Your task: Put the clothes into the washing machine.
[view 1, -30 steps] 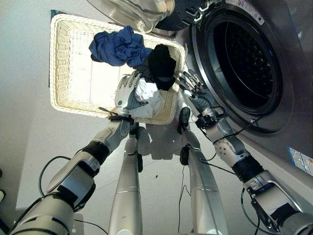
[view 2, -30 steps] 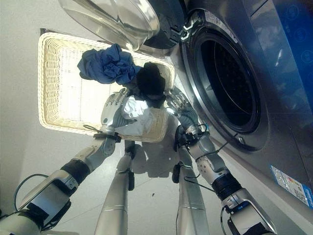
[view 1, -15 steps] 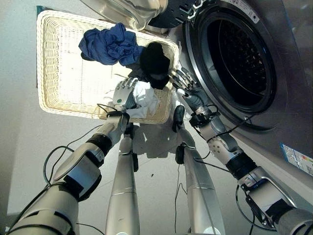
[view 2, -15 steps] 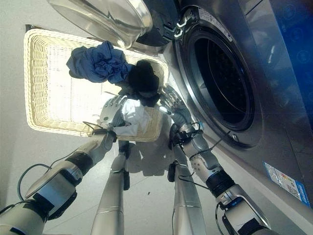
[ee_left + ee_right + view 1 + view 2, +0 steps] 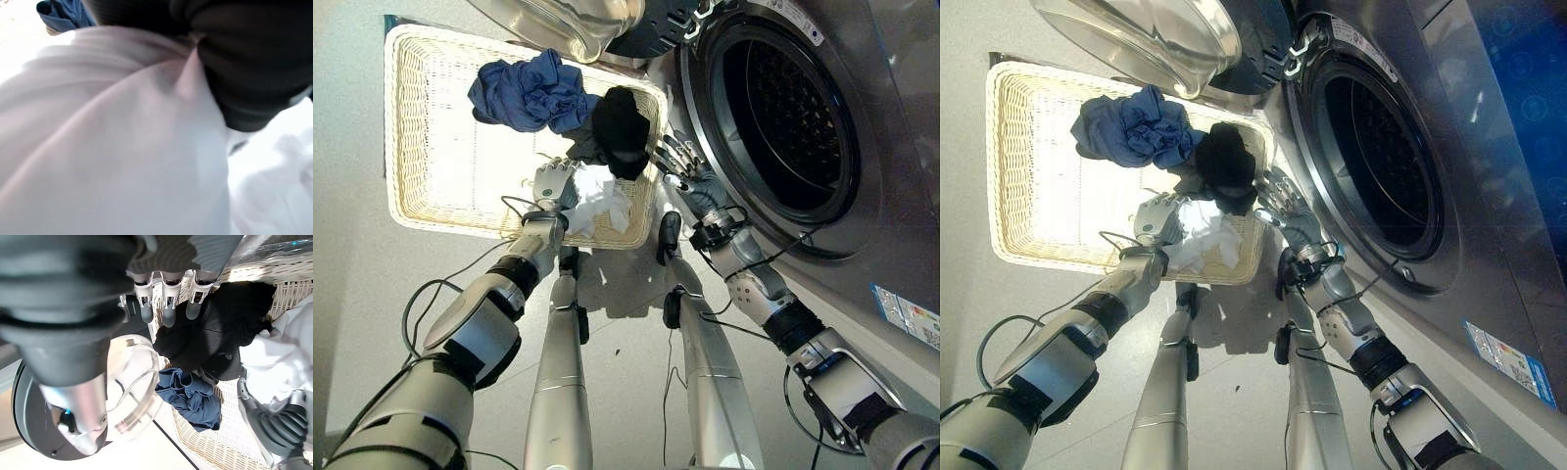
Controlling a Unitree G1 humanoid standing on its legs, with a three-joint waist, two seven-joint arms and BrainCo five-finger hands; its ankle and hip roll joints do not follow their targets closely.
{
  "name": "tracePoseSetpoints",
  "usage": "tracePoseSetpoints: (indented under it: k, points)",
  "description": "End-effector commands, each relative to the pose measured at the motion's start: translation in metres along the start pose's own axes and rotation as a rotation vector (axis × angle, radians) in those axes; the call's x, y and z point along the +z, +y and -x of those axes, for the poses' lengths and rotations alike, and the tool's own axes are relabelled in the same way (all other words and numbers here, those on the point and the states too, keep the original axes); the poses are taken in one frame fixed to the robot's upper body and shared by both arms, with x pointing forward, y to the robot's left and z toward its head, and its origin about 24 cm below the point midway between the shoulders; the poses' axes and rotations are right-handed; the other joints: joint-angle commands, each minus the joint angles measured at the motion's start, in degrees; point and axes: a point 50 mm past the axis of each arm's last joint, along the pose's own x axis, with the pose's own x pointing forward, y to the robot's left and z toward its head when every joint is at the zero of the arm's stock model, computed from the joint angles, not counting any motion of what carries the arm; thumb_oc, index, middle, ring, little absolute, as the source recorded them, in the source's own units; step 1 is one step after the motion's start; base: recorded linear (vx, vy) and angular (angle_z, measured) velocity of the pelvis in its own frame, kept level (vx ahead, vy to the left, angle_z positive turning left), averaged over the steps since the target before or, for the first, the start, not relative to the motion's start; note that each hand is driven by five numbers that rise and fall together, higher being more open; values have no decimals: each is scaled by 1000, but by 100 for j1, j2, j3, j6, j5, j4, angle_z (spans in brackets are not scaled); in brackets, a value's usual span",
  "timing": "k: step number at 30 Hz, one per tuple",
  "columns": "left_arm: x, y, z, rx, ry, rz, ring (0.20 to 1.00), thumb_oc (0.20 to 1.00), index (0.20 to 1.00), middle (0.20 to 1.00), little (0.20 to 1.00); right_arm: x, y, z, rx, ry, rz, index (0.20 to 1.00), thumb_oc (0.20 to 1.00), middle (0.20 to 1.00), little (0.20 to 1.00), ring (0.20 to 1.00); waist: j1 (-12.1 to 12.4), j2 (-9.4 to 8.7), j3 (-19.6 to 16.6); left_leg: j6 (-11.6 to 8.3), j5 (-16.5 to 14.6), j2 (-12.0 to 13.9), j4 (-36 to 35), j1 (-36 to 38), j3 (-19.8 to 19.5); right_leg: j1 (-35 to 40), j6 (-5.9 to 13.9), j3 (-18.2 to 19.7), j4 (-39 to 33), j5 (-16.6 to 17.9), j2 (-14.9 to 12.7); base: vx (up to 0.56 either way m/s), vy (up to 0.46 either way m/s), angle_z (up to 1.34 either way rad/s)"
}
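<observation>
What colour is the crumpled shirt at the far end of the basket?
The crumpled shirt is dark blue, clearest in the left eye view.

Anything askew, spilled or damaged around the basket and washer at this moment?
Nothing stands out. The blue, black and white clothes sit inside the wicker basket, and the washing machine door hangs open with the drum looking empty.

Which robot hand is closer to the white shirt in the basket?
The left. The left hand is right on the white shirt inside the basket. The right hand is outside the basket's rim, by the black clothes, its fingers straight.
</observation>
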Motion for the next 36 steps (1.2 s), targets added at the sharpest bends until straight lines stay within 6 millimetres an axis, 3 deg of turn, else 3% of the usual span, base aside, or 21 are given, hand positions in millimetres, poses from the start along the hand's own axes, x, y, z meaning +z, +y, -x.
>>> tracePoseSetpoints:
  k: [1, 11, 18, 22, 23, 24, 26, 31, 36]
  points:
    - [-42, -54, 36, -255, 179, -60, 200, 200, 200, 200, 200, 13, 13, -5, 62, -88, -35, 1000, 1000, 1000, 1000, 1000, 56, -1, 20, 391, 539, -581, -520, -23, 120, 90, 630, -182, 204, -12, 518, 0, 0, 0]
    - [-47, -57, 41, -228, 198, 13, 200, 200, 200, 200, 200, 13, 14, -2, 59, -83, -26, 1000, 1000, 1000, 1000, 1000, 64, 76, 20, 398, 570, -617, -574, 74, 129, 160, 608, -163, 159, -16, 503, 0, 0, 0]
    - [-51, -55, 42, -156, 278, 251, 200, 200, 200, 200, 200, 13, 13, 0, 54, -83, -28, 1000, 1000, 1000, 1000, 1000, 89, 112, 20, 408, 596, -612, -619, 120, 132, 191, 597, -146, 151, -26, 503, 0, 0, 0]
    - [-48, -34, 32, 41, 324, 608, 200, 200, 200, 200, 200, 16, 12, 1, 36, -95, -28, 1000, 1000, 1000, 1000, 1000, 128, 133, 20, 397, 596, -608, -614, 117, 112, 183, 590, -162, 180, -52, 479, 0, 0, 0]
    - [-48, -32, 32, 51, 325, 625, 200, 200, 200, 200, 200, 16, 12, 1, 35, -96, -27, 1000, 1000, 1000, 1000, 1000, 129, 136, 20, 397, 596, -609, -613, 117, 110, 182, 589, -162, 183, -55, 477, 0, 0, 0]
    - [-45, -19, 28, 167, 312, 774, 200, 200, 200, 200, 200, 19, 9, 4, 20, -105, -25, 1000, 1000, 1000, 1000, 1000, 153, 173, 20, 404, 590, -622, -624, 123, 93, 168, 586, -167, 204, -71, 464, 0, 0, 0]
    - [-43, -10, 27, 232, 291, 860, 200, 200, 200, 200, 200, 22, 8, 5, 10, -112, -23, 1000, 1000, 1000, 1000, 1000, 177, 201, 20, 410, 585, -639, -630, 122, 75, 162, 581, -175, 212, -84, 456, 0, 0, 0]
    - [-23, 32, 37, 509, 61, 1223, 200, 200, 200, 200, 200, 28, 3, 16, -13, -128, -18, 1000, 1000, 1000, 1000, 1000, 298, 312, 20, 447, 564, -686, -658, 85, 17, 130, 567, -243, 231, -110, 412, 0, 0, 0]
    - [2, 60, 49, 603, -213, 1330, 200, 200, 200, 200, 200, 27, 5, 21, 1, -114, 4, 1000, 1000, 1000, 1000, 1000, 376, 355, 20, 477, 537, -699, -655, 52, -19, 115, 565, -287, 258, -125, 381, -3, -5, 1]
